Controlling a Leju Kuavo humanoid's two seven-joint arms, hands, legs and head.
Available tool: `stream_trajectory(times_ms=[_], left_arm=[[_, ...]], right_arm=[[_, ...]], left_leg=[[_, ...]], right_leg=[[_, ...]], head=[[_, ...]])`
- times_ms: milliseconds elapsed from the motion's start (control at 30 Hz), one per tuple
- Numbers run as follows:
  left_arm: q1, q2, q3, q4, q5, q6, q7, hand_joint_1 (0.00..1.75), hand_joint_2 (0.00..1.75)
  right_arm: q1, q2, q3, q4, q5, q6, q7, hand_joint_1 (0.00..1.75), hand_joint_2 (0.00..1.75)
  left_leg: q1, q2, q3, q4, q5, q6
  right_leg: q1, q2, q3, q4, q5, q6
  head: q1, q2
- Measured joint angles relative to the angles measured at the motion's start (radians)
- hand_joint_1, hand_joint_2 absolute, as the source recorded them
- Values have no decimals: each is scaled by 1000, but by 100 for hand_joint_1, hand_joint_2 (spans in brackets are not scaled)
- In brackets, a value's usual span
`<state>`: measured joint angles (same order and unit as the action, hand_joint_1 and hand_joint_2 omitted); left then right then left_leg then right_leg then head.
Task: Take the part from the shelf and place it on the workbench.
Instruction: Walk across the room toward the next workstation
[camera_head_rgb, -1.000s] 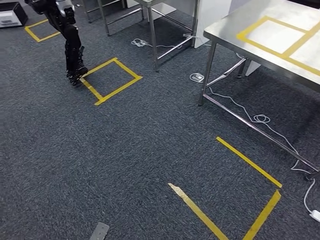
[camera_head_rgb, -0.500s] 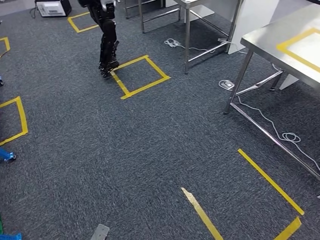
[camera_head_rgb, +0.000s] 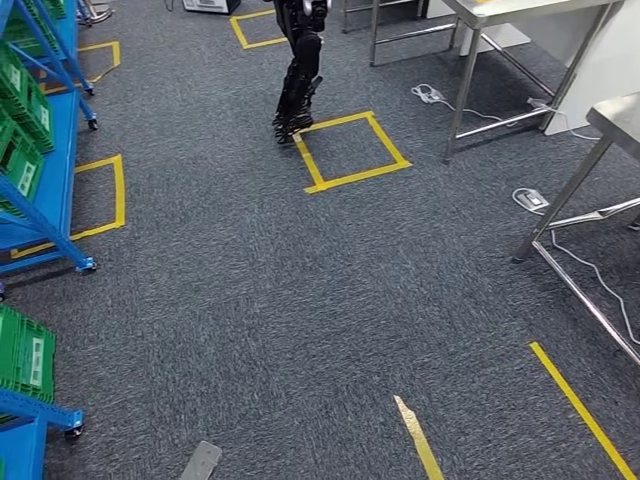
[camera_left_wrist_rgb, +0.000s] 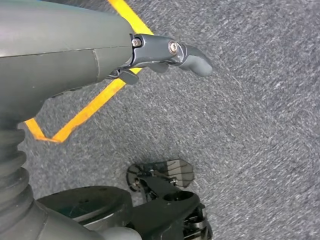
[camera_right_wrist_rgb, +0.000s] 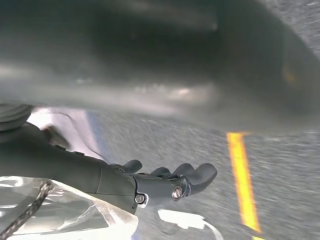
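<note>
A blue shelf (camera_head_rgb: 47, 190) on castors stands at the left of the head view, with green bins (camera_head_rgb: 21, 165) on its levels and another green bin (camera_head_rgb: 26, 355) lower down. The bins hide any part inside them. Steel workbenches stand at the right (camera_head_rgb: 615, 115) and at the top (camera_head_rgb: 513, 8). My left hand (camera_left_wrist_rgb: 162, 50) hangs over the carpet with its thumb stretched out and nothing in it. My right hand (camera_right_wrist_rgb: 166, 182) also hangs with fingers straight and holds nothing. Clear plastic film (camera_right_wrist_rgb: 68, 215) lies by its wrist.
Another robot's dark legs (camera_head_rgb: 298, 75) stand at the corner of a yellow tape square (camera_head_rgb: 351, 150). Cables and a socket block (camera_head_rgb: 528, 198) lie under the right workbench. A small grey plate (camera_head_rgb: 200, 460) at the bottom of the head view moves with me. More yellow tape (camera_head_rgb: 581, 410) marks the floor.
The camera has swung left: the benches and tape marks slid right, and the blue shelf with green bins came into view at the left.
</note>
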<state>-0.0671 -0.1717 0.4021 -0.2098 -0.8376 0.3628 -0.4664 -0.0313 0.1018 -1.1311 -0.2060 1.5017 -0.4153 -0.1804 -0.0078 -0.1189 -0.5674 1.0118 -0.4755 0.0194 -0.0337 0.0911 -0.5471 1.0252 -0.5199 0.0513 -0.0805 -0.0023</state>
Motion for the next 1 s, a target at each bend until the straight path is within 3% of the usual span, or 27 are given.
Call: stream_trajectory(times_ms=[67,100,167,200,267,300,333,367,433,500,533,567,600,667,733,767,800,833,867,933,1000], left_arm=[[4,2,0,0,0,1,1,0,175],[7,2,0,0,0,1,1,0,175],[7,3,0,0,0,2,2,0,175],[6,2,0,0,0,2,1,0,175],[5,3,0,0,0,1,0,0,175],[6,3,0,0,0,1,-1,0,175],[8,3,0,0,1,1,-1,0,175],[9,3,0,0,1,1,-1,0,175],[8,3,0,0,2,1,-1,0,175],[4,4,0,0,2,1,-2,0,175],[3,5,0,0,3,1,-2,0,175],[4,5,0,0,3,1,-2,0,175],[8,5,0,0,4,2,-3,0,175],[10,6,0,0,6,3,-3,0,175],[6,5,1,0,8,3,-4,0,175],[6,4,1,0,8,3,-4,0,175],[6,4,1,0,8,3,-4,0,175],[8,4,1,0,8,4,-4,0,175],[9,4,1,0,8,4,-4,0,175],[9,4,1,0,8,4,-4,0,175],[6,6,1,0,8,4,-4,0,175]], right_arm=[[-1,1,0,0,0,1,0,0,0],[-1,2,0,0,0,1,0,0,0],[0,4,0,0,0,1,0,0,0],[2,4,0,0,1,2,0,0,0],[4,3,0,0,1,2,2,0,0],[4,3,0,0,2,2,3,0,0],[3,3,0,0,2,2,3,0,0],[1,3,0,0,3,2,3,0,0],[-2,4,0,0,3,2,2,0,0],[-2,5,0,0,4,2,2,0,0],[-3,5,0,0,5,2,1,0,0],[-4,5,0,0,6,3,1,0,0],[-7,5,0,0,7,2,1,0,0],[-10,5,0,0,11,2,0,0,0],[-7,5,1,0,14,3,1,0,0],[-5,4,1,0,14,3,1,0,0],[-3,4,1,0,14,3,2,0,0],[-2,4,1,0,14,3,2,0,0],[-2,4,1,0,15,3,2,0,0],[-3,4,1,0,17,3,1,0,0],[-3,4,1,1,18,3,1,0,0]], left_leg=[[3,-19,-9,3,2,-10],[3,-10,-13,11,-2,-15],[2,43,-44,76,-38,-25],[2,76,-75,140,-67,-30],[7,105,-140,269,-115,-35],[9,109,-155,297,-115,-35],[9,112,-151,286,-97,-33],[8,117,-128,238,-64,-29],[-5,166,-59,98,-5,-11],[-21,209,-21,21,8,5],[-25,210,-20,15,4,9],[-25,195,-20,10,6,11],[-22,182,-15,1,10,13],[-15,155,-3,-19,19,20],[-10,127,1,-26,22,26],[-10,112,1,-26,22,27],[-9,97,2,-25,21,27],[-8,82,3,-24,20,26],[-6,67,5,-22,18,23],[-3,40,5,-12,11,11],[-1,17,-3,2,5,-1]], right_leg=[[2,-16,7,-4,-3,-14],[2,-28,9,-6,-2,-21],[2,-57,16,-10,-3,-36],[5,-73,19,-10,-6,-41],[11,-107,23,-10,-12,-48],[14,-123,26,-10,-14,-49],[15,-136,29,-10,-17,-49],[17,-150,33,-10,-20,-48],[20,-173,41,-10,-28,-43],[23,-197,47,-12,-36,-32],[24,-210,51,-15,-38,-27],[24,-223,57,-19,-40,-23],[24,-221,62,-19,-44,-20],[23,-173,44,26,-75,-13],[21,-112,-20,148,-130,-11],[21,-99,-57,210,-150,-9],[20,-95,-84,247,-152,-7],[19,-93,-94,248,-133,-5],[17,-89,-86,209,-95,-2],[8,-55,-38,80,-20,6],[3,-19,-1,5,-1,4]], head=[[0,0],[-1,0],[-8,0],[-12,0],[-13,0],[-14,0],[-14,0],[-14,0],[-14,0],[-14,0],[-14,0],[-15,0],[-14,0],[-10,0],[-6,0],[-5,0],[-5,0],[-5,0],[-5,0],[-3,0],[-1,0]])
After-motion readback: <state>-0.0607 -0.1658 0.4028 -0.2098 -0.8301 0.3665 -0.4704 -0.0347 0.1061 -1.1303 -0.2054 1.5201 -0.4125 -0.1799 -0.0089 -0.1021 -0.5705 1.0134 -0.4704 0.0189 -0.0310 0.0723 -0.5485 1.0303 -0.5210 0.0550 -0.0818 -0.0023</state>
